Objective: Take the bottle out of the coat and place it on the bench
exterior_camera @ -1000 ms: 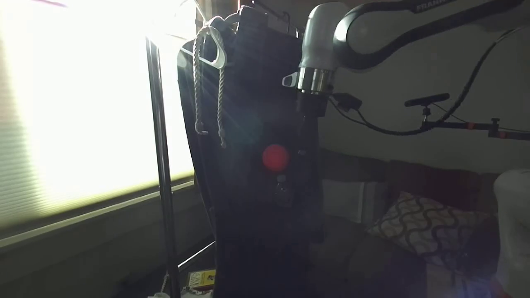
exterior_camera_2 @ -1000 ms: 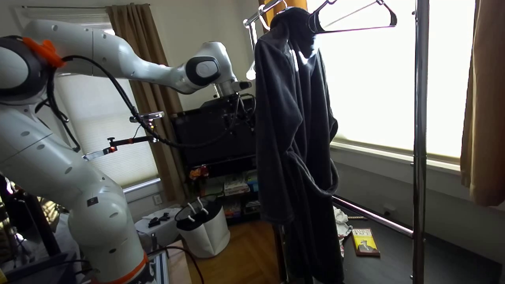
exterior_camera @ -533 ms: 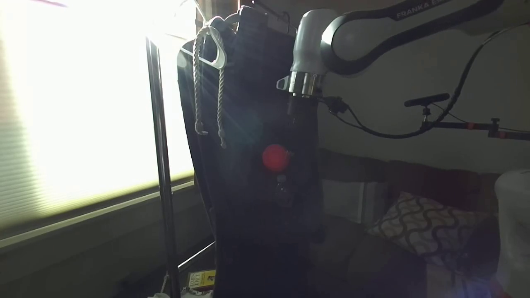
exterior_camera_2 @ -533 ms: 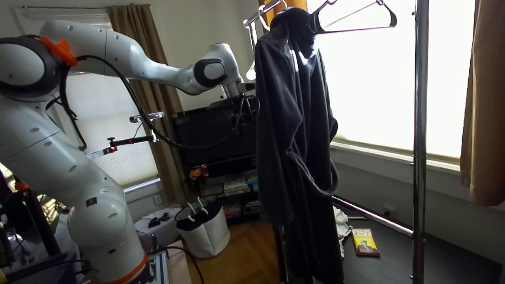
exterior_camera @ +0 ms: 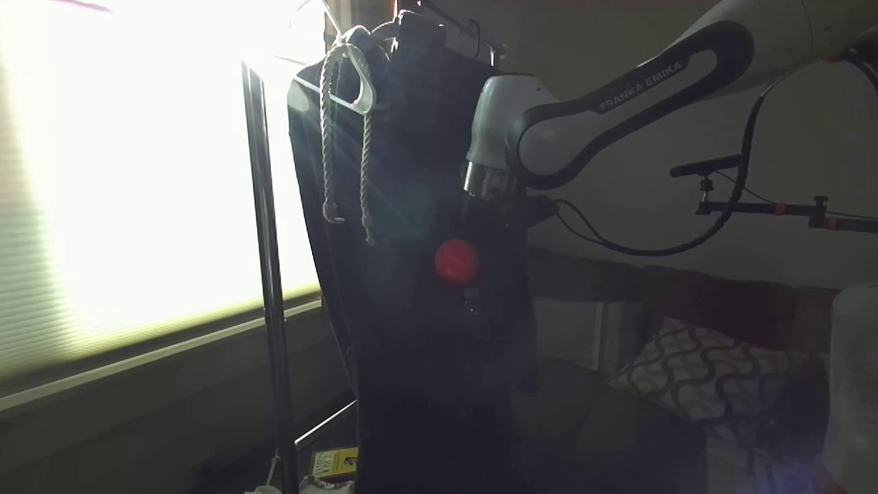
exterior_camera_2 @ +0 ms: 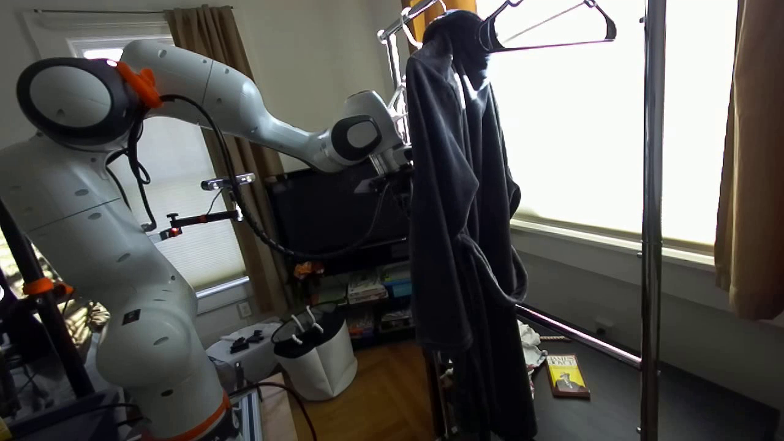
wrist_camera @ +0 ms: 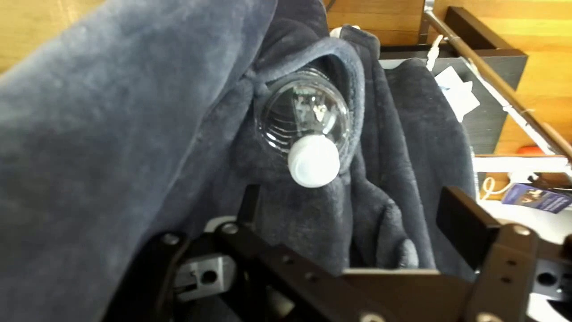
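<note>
The dark coat (exterior_camera: pixel 418 398) hangs on the rack; it also shows in an exterior view (exterior_camera_2: pixel 456 184) and the wrist view (wrist_camera: pixel 80 147). A clear bottle (wrist_camera: pixel 308 105) with a white cap stands in the coat's pocket, its top sticking out. It shows dimly in an exterior view (exterior_camera: pixel 475 315). My gripper (wrist_camera: pixel 351 203) is open and empty. Its fingers are spread wide, with the cap just beyond the fingertip line, untouched. In an exterior view the gripper (exterior_camera: pixel 490 226) is above the bottle, dark against the coat. A wide low dark surface (exterior_camera_2: pixel 643 410), apparently the bench, lies under the rack.
The rack's metal post (exterior_camera_2: pixel 651 184) stands beside the coat. A book (exterior_camera_2: pixel 566 376) and white cloth (exterior_camera_2: pixel 530 346) lie on the low surface. A dark couch (exterior_camera: pixel 603 412) with a patterned cushion (exterior_camera: pixel 706 374) is behind. Rope (exterior_camera: pixel 367 171) hangs from a hanger.
My arm has moved down and in toward the coat, bringing the gripper closer to the bottle. The coat has shifted slightly, and the bottle has shifted a little with it.
</note>
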Available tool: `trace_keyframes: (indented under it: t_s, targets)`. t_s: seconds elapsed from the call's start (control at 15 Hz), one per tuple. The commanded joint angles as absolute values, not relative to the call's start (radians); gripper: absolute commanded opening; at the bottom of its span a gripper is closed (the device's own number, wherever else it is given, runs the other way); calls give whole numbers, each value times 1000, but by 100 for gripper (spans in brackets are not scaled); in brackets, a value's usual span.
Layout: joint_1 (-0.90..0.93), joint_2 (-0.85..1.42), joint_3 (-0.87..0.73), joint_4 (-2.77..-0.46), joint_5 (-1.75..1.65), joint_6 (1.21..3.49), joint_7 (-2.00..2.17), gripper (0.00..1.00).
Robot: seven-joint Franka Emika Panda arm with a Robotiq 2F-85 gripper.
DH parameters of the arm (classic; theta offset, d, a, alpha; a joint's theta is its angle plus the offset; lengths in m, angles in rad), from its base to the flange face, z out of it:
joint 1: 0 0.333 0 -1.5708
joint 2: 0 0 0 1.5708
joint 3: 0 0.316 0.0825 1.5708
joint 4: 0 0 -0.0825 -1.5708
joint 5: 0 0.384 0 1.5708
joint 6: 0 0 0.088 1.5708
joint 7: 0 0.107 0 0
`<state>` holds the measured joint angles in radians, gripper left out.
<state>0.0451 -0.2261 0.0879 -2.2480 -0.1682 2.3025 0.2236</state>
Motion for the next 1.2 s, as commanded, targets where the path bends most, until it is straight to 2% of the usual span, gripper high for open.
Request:
trace_keyframes:
  t_s: [0.0,0.13,0.2,0.33,0.4,0.47,0.67,0.73,1.13]
  targets:
    - [5,-163,125,-2224,-276,2276,397,98]
    - [10,-144,124,-2212,-294,2260,438,94]
    - [11,-138,125,-2203,-310,2249,464,86]
    - [13,-140,129,-2191,-346,2224,530,83]
    - [13,-146,133,-2186,-377,2215,572,77]
    - [13,-146,134,-2178,-395,2208,603,82]
    - [13,-133,138,-2152,-440,2182,682,82]
    - [12,-129,139,-2146,-464,2170,712,87]
    - [13,-130,105,-2152,-442,2244,668,86]
